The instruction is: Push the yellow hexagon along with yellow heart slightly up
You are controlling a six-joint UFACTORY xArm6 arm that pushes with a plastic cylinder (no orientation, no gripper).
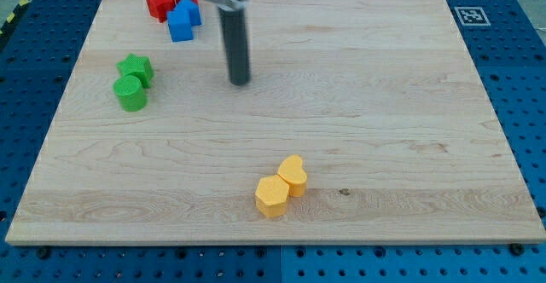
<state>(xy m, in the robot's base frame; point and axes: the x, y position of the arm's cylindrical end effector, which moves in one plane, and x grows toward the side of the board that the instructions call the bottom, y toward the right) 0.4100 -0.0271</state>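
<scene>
The yellow hexagon (272, 196) sits near the bottom edge of the worktop (384, 104), a little left of centre, and I take it as my landmark. The yellow heart (293, 175) touches it on its upper right side, so the two lie as a diagonal pair. I carry no claw that opens or shuts, only a straight rod, and my tip (240, 82) rests well above the hexagon and slightly to its left, touching no block. Both yellow pieces look like small, light, rigid plastic blocks that should slide easily on smooth wood, but they may rotate or split apart if struck off centre. I judge the best contact is the hexagon's lower face, from beneath and a touch to the left, so the push runs through it into the heart. The room there is tight, since the board edge lies close below the hexagon. Far up and left of the hexagon stand a green star (136, 67) and green cylinder (130, 93), and higher still a blue block (182, 20) against a red block (159, 3), all well apart from the path.
</scene>
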